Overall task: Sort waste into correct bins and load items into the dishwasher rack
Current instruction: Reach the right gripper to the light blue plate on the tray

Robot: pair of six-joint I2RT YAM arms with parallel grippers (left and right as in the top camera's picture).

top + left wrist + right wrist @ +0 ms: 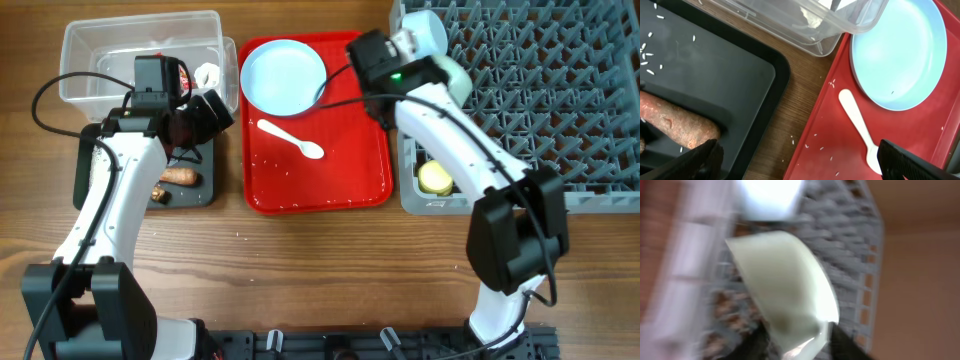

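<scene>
Wooden tabletop: we're watching the right gripper (805, 347) pinching a tilted pale bowl (785, 285) over the rack (520, 100) at its left edge, badly blurred; the left gripper (805, 162) is hovering wide open by the black tray (715, 75).

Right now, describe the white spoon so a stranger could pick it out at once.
Find the red serving tray in the middle of the table, between the black tray and the big grey rack. A pale blue plate sits at its far end; the spoon lies on the bare red floor just nearer the robot. It is the only slim white utensil there.
</scene>
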